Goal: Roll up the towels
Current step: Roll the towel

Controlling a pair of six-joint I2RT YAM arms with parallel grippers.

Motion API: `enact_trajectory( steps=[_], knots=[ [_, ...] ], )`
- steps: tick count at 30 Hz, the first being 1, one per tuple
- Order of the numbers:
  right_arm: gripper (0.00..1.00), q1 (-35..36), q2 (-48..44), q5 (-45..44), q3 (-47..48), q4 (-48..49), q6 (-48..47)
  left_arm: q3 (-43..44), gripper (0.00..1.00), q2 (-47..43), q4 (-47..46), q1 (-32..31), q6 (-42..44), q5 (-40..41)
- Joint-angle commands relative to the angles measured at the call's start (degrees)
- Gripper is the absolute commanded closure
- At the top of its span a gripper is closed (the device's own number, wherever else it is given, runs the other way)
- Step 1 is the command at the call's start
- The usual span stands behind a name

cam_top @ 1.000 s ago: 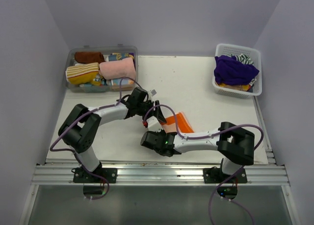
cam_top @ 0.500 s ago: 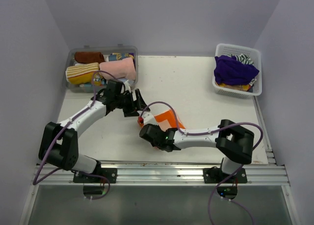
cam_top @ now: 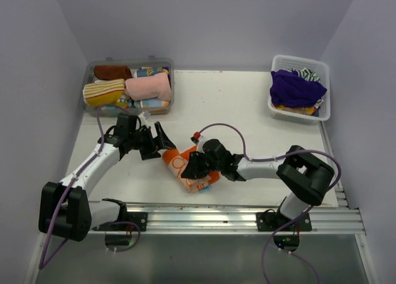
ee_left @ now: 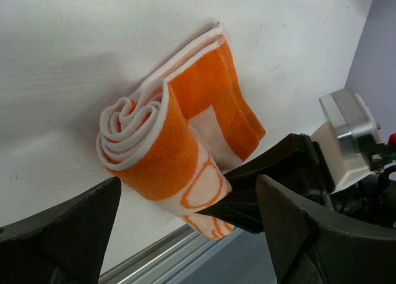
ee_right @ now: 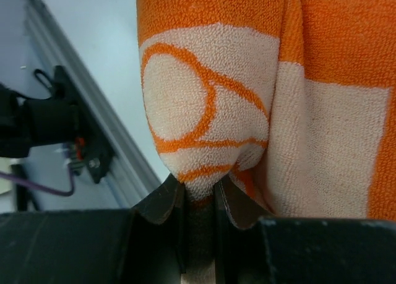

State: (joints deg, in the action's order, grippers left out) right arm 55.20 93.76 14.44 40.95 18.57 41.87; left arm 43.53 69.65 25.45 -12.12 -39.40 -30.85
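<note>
The rolled orange-and-cream terry towel (cam_top: 184, 167) is found on the white table (cam_top: 247, 111), just beyond the middle of the aluminium rail (cam_top: 204, 219). One fold is pinched between the nearly closed fingers of the right gripper (ee_right: 199, 191). The left gripper (cam_top: 158, 143), farther from the rail, is spread wide with nothing held.

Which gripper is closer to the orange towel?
Right. The right gripper is pinching the orange towel at its edge; the left gripper stands open just beside its rolled end.
</note>
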Motion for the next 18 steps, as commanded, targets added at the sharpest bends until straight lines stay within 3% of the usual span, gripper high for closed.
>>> enact_trajectory(
  steps=[1, 4, 9, 18],
  knots=[
    [1.00, -1.7, 2.0, 12.1, -2.6, 7.9, 8.6, -4.3, 0.05, -1.7, -1.7, -0.3, -0.6, -1.7],
    [1.00, -3.3, 3.7, 14.7, -4.2, 10.6, 11.1, -6.6, 0.02, -1.1, -4.2, -0.9, -1.5, -2.5],
    [1.00, -5.8, 6.1, 17.2, -7.4, 16.3, 14.6, -10.1, 0.05, 1.6, -8.7, -1.1, -3.2, -2.6],
    [1.00, -6.2, 7.8, 17.0, -6.9, 15.9, 14.6, -11.5, 0.25, 6.1, -16.8, -5.7, -8.8, -0.7]
  ],
)
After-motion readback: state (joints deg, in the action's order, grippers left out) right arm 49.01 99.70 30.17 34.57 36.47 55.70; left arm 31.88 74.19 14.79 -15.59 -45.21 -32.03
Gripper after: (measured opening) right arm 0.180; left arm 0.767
